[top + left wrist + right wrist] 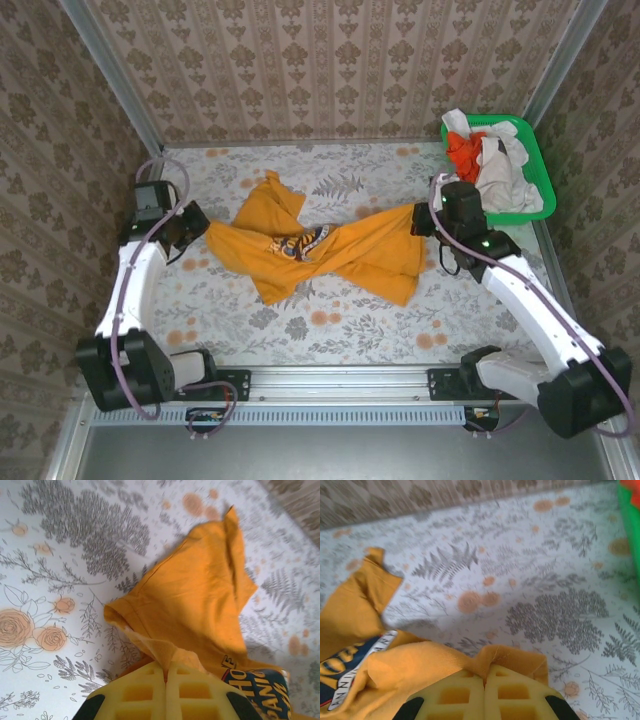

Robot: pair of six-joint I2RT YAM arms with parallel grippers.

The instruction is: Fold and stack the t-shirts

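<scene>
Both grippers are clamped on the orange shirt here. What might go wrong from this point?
1. The mustard-orange t-shirt lies twisted and bunched between the left gripper and right gripper; pulling apart may tighten the twist instead of flattening it.
2. Each gripper pinches just a small fold at the cloth's edge, so it may slip out under tension.
3. The green basket sits close beside the right gripper; a wide swing might knock it.

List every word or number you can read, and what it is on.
"HO": chest print on the mustard t-shirt, partly folded away.
"PANI": line below, same print, cut off.
Print's lettering in the right wrist and top views: too blurred or small.
</scene>
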